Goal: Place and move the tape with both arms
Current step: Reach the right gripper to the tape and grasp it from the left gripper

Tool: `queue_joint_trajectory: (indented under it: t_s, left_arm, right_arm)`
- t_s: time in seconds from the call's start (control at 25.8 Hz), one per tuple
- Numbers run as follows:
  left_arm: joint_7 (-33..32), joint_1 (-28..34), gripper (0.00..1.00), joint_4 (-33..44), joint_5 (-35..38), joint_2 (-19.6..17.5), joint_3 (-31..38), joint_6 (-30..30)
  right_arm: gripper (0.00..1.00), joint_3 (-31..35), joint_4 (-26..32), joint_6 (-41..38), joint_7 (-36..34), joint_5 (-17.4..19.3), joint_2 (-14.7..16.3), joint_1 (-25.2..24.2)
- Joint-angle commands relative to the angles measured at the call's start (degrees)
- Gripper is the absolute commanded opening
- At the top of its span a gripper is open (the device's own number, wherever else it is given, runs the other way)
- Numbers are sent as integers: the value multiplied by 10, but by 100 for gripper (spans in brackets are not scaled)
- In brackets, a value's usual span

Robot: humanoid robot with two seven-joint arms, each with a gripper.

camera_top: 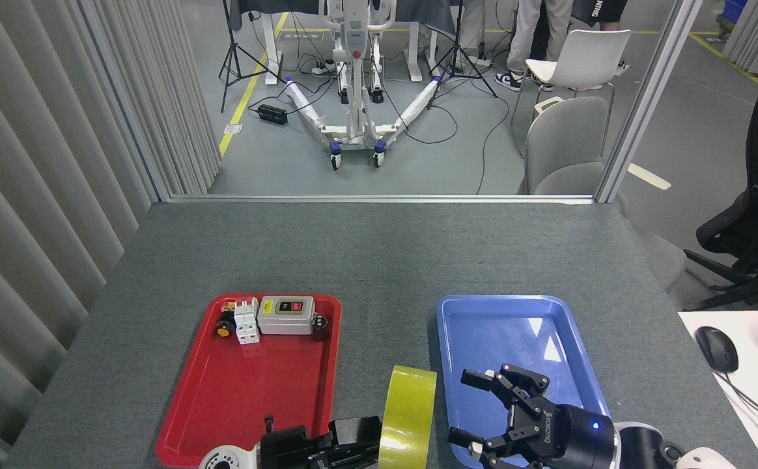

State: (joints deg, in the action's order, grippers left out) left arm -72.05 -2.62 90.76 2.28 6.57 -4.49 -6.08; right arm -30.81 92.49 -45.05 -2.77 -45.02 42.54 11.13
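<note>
The yellow tape (407, 418) is held in the air on edge between the two trays, at the bottom of the head view. My left gripper (369, 443) comes in from the bottom left and is shut on the roll's left side. My right gripper (473, 410) hovers over the near left part of the blue tray (516, 319), just right of the tape, with its black fingers (477, 378) spread open and nothing between them. A small gap separates those fingers from the roll.
A red tray (249, 384) on the left holds a grey switch box (286, 314), a white breaker (246, 321) and small parts along its far edge. A mouse (716, 348) lies on a white desk at right. Chairs and a wheeled stand are beyond the table.
</note>
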Motion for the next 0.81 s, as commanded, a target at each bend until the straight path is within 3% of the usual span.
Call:
queue_joint_trajectory:
  t_s: [0.0, 0.35, 0.77]
  left_arm:
    - [0, 6, 0, 6, 0, -1, 0, 0]
    - [0, 7, 0, 7, 0, -1, 0, 0]
    - [0, 9, 0, 6, 3, -1, 0, 0]
  right_arm:
    - [93, -1, -4, 1, 17, 0, -17, 11]
    - [71, -1, -10, 1, 90, -1, -83, 16]
    - [57, -1, -27, 1, 93, -1, -94, 28]
